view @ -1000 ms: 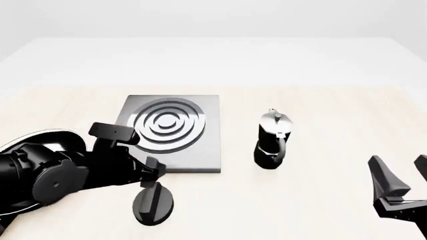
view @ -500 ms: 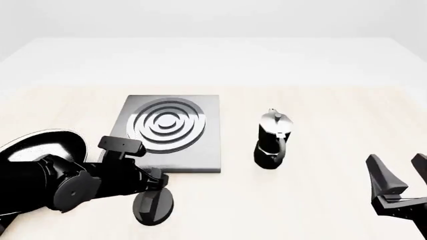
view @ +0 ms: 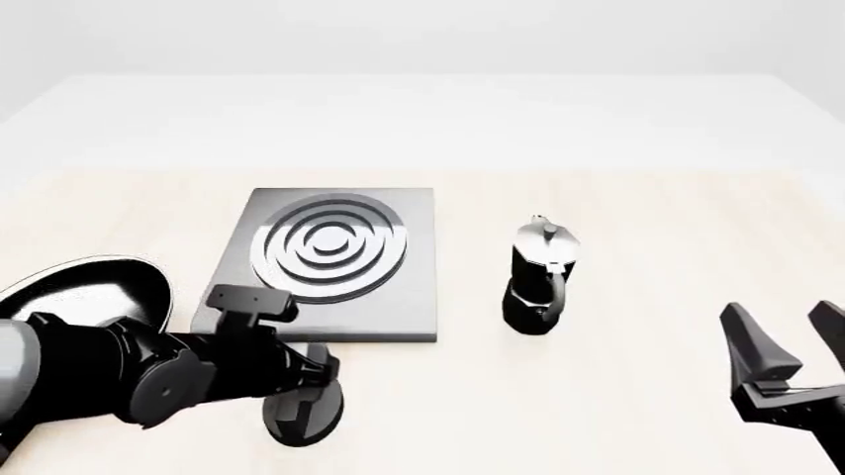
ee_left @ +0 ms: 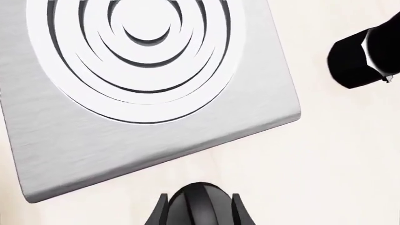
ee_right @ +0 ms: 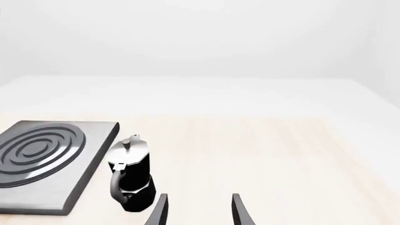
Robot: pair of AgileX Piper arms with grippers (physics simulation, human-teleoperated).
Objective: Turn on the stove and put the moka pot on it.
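The stove [view: 396, 297] is a grey slab with a ringed burner [view: 330, 245]; it also shows in the left wrist view [ee_left: 125, 140] and the right wrist view [ee_right: 75, 183]. Its black oval knob [view: 301, 421] lies on the table just in front of the slab. My left gripper [view: 317, 376] is down over the knob [ee_left: 198, 208], open, with a finger on each side of the knob's ridge [ee_left: 198, 196]. The moka pot [view: 539, 277] stands upright to the right of the slab, also in both wrist views [ee_left: 362, 56] [ee_right: 130, 173]. My right gripper [view: 782, 325] is open and empty, near and right of the pot [ee_right: 199, 197].
A round glossy black frying pan [view: 99, 287] lies at the left, partly hidden by my left arm. The light wooden table [view: 634, 198] runs back to a white far edge.
My left arm has drawn back and lowered, bringing its gripper down over the knob. The right gripper has barely shifted. The pot and slab have not moved.
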